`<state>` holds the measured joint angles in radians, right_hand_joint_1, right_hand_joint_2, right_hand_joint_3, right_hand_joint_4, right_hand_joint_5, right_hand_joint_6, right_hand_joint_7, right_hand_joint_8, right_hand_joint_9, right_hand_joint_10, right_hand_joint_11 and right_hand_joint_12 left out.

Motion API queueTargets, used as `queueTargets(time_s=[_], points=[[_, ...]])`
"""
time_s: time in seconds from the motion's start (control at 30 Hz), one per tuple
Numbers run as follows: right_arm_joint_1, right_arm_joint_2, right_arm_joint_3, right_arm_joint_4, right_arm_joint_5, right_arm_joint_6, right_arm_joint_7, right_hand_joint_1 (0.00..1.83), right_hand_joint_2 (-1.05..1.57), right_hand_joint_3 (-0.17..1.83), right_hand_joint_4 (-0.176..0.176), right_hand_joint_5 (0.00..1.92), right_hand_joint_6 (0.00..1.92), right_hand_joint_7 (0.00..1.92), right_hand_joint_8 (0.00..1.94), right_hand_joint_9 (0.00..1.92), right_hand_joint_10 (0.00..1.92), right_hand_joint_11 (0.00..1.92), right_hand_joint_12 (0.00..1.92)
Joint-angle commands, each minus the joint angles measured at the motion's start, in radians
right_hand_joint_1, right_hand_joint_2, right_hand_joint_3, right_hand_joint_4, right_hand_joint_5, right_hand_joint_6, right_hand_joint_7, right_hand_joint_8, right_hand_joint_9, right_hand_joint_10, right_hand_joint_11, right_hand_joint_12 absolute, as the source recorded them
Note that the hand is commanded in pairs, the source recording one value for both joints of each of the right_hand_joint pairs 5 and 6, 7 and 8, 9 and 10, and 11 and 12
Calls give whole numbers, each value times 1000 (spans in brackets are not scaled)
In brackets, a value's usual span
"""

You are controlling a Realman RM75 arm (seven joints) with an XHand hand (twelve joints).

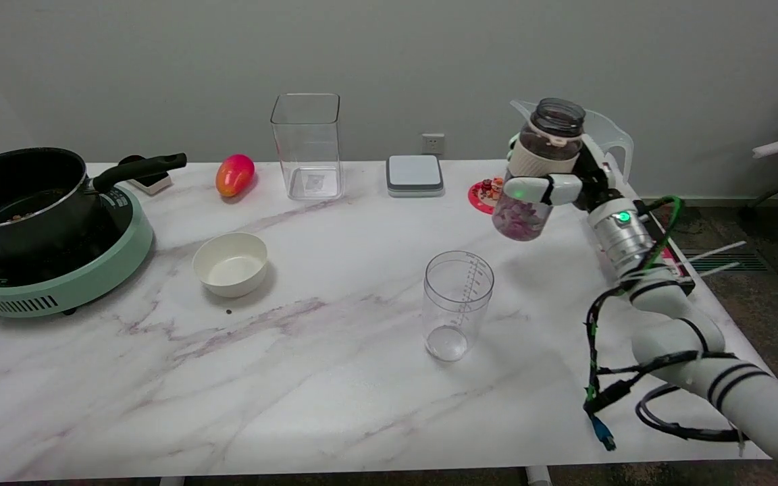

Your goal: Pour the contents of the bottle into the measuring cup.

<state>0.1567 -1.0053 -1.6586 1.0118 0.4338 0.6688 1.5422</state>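
Observation:
My right hand [554, 179] grips a clear bottle [536, 169] around its white-sleeved middle and holds it in the air, nearly upright and leaning slightly right. The bottle has an open dark mouth on top and pink pieces in its bottom. It hangs up and to the right of the clear measuring cup [457, 304], which stands upright and looks empty on the marble table [294, 378]. The bottle is well clear of the cup's rim.
A red coaster [483, 194] lies behind the cup. A large plastic jug [608, 135] stands behind my hand, a black box [676, 266] by my forearm. Further left are a grey scale [415, 175], tall clear container [306, 145], mango [234, 174], white bowl [230, 263] and pot [21, 196] on a green cooker [78, 277].

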Motion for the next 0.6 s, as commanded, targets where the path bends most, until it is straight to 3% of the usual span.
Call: queueTargets(time_s=[0.03,0.3,0.6], points=[[-450,-35,344,394,15,-54,-95,1268,1532,242,0,1920,1920,1899,1899,1628,1628,1405,1405],[-544,-88,428,486,17,-39,-311,1249,1571,231,0,1920,1920,1903,1903,1646,1646,1426,1426],[-586,-114,424,623,17,20,-625,1257,1571,226,0,1920,1920,1904,1904,1650,1650,1437,1437]])
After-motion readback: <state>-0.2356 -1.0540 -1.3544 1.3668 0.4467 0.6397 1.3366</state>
